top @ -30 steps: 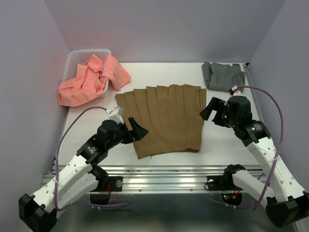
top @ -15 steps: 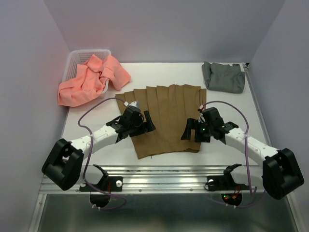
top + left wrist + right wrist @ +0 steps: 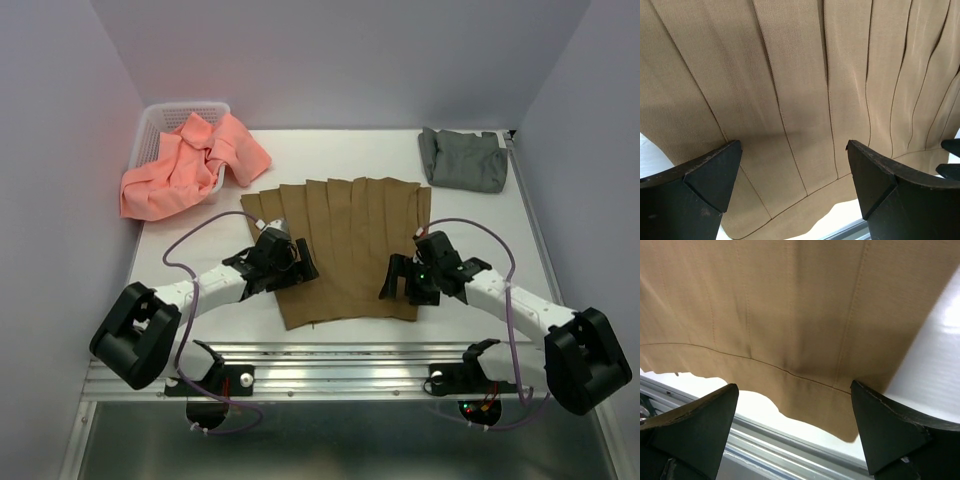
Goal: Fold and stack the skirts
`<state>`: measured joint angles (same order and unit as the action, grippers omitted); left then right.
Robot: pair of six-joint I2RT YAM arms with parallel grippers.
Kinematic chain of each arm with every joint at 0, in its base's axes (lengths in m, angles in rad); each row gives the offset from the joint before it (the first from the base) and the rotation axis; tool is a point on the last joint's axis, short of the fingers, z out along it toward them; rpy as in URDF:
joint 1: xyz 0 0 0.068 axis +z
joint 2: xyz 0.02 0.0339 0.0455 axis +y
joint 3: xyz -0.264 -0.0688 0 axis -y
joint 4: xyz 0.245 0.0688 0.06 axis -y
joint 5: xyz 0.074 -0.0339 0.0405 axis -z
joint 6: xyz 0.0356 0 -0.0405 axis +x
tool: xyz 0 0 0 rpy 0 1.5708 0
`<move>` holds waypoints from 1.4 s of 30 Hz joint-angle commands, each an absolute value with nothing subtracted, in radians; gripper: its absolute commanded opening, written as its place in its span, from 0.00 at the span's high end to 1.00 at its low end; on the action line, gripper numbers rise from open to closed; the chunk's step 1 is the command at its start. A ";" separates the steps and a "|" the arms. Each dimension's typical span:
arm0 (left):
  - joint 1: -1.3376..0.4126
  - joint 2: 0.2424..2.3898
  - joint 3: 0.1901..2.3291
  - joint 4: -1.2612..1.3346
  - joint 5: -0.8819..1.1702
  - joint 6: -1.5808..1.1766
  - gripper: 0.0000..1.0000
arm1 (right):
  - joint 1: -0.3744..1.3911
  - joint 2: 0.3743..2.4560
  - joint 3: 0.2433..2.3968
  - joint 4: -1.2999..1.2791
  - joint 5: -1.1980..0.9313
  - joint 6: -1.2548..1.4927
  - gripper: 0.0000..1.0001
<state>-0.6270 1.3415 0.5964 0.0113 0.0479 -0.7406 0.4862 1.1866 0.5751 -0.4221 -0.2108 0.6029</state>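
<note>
A tan-brown pleated skirt [image 3: 345,245] lies spread flat in the middle of the white table [image 3: 200,250]. My left gripper [image 3: 300,265] hovers open over its left near part, and the pleats [image 3: 805,85] fill the space between the fingers. My right gripper [image 3: 397,280] stands open over the right near corner, where the hem [image 3: 805,385] runs between its fingers. Nothing is held. A salmon-pink skirt [image 3: 190,165] lies crumpled at the back left, half in the basket. A grey skirt [image 3: 462,160] lies folded at the back right.
A white lattice basket [image 3: 165,125] stands at the back left corner. The table's metal front rail [image 3: 330,360] runs just beyond the skirt's hem [image 3: 805,215], and it also shows below the right fingers, rail [image 3: 770,445]. Lilac walls close in both sides.
Both arms have swung in from the sides and lowered over the tan skirt's near part. The grippers have stayed open. In the last half second they shifted only slightly.
</note>
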 commanded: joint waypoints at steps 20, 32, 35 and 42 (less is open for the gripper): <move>-1.010 1.492 0.998 0.097 0.080 -0.512 0.01 | 0.178 1.491 1.334 -0.578 0.131 0.459 0.00; -1.167 1.965 1.394 0.090 0.262 -0.373 0.01 | 0.048 1.879 1.574 -0.580 0.037 0.397 0.00; -1.167 1.970 1.324 0.116 0.279 -0.365 0.01 | 0.038 1.919 1.583 -0.581 0.025 0.368 0.02; -1.166 1.944 1.105 0.233 0.311 -0.406 0.01 | 0.038 2.008 1.608 -0.575 0.029 0.351 0.19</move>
